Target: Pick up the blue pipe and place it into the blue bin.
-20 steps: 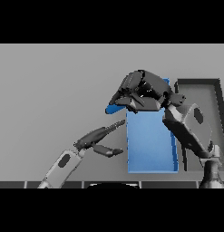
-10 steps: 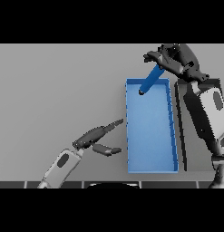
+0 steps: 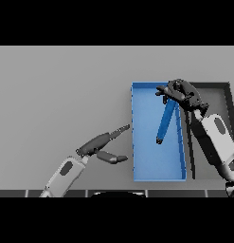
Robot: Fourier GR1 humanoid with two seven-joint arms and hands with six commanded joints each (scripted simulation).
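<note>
Right robot hand [image 3: 181, 93] grips the top end of the blue pipe [image 3: 164, 122] above the blue bin [image 3: 142, 166].

From where I stand, its fingers curl round the pipe's upper end at the bin's far right corner, and the pipe hangs down slanted from that hand, its lower end pointing toward the middle of the bin floor. The left robot hand [image 3: 105, 144] hovers over the grey counter [image 3: 57, 95] just left of the bin, fingers straight and thumb spread, holding nothing. I count one pipe, one blue bin, and one dark grey bin [image 3: 218, 90] beside it on the right.
</note>
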